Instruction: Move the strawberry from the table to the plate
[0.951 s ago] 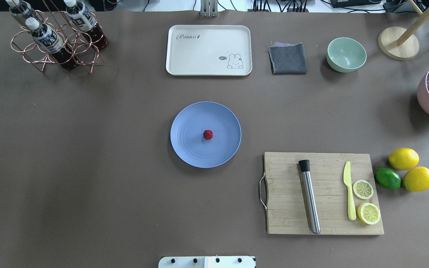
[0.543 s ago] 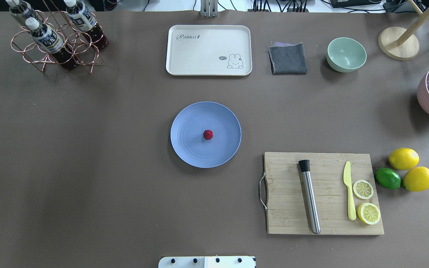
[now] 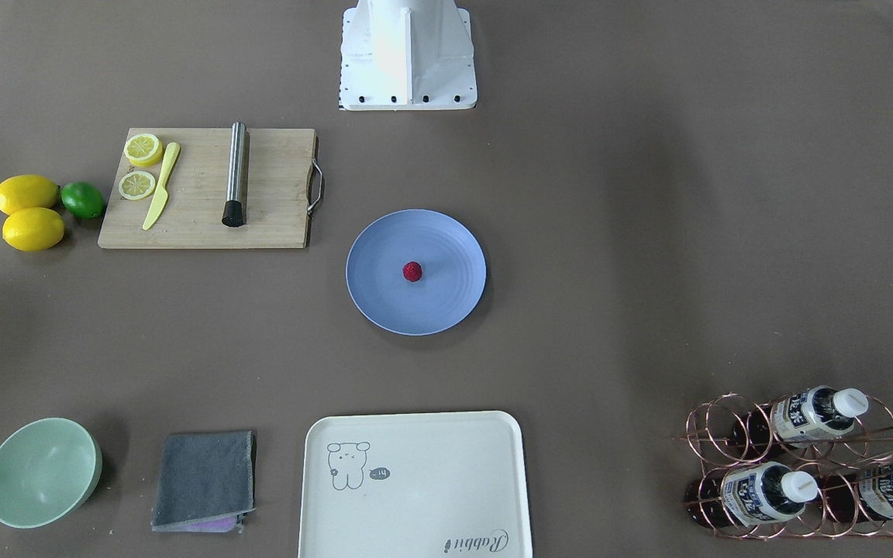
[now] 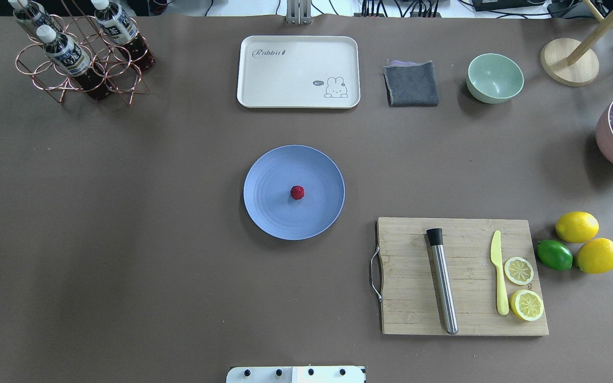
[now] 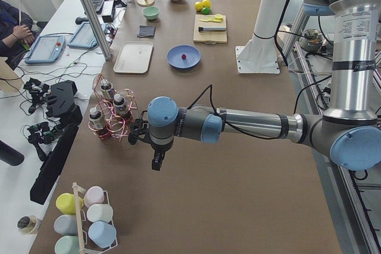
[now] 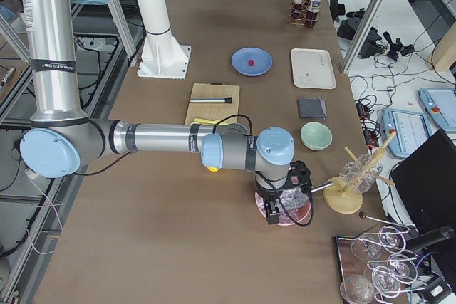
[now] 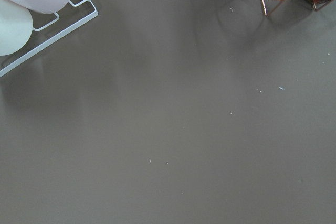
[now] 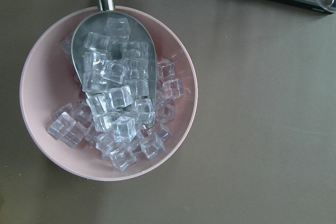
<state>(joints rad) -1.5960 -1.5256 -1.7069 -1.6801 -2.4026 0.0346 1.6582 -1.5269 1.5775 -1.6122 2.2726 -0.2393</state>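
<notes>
The small dark-red strawberry (image 4: pixel 297 192) (image 3: pixel 412 270) lies at the middle of the round blue plate (image 4: pixel 266 213) (image 3: pixel 380 298), which rests on the brown table (image 4: pixel 125 213). Neither arm shows in the overhead or front views. In the exterior left view my left gripper (image 5: pixel 156 163) hangs over the table's left end beside the bottle rack; I cannot tell if it is open or shut. In the exterior right view my right gripper (image 6: pixel 271 215) hangs above a pink bowl of ice (image 8: pixel 108 93); its state cannot be told either. No fingers appear in the wrist views.
A wooden cutting board (image 4: pixel 407 276) with a steel muddler, yellow knife and lemon halves lies right of the plate, with lemons (image 4: pixel 577 226) and a lime beside it. A cream tray (image 4: pixel 298 71), grey cloth (image 4: pixel 411 83), mint bowl (image 4: pixel 495 77) and copper bottle rack (image 4: pixel 80 53) line the far edge.
</notes>
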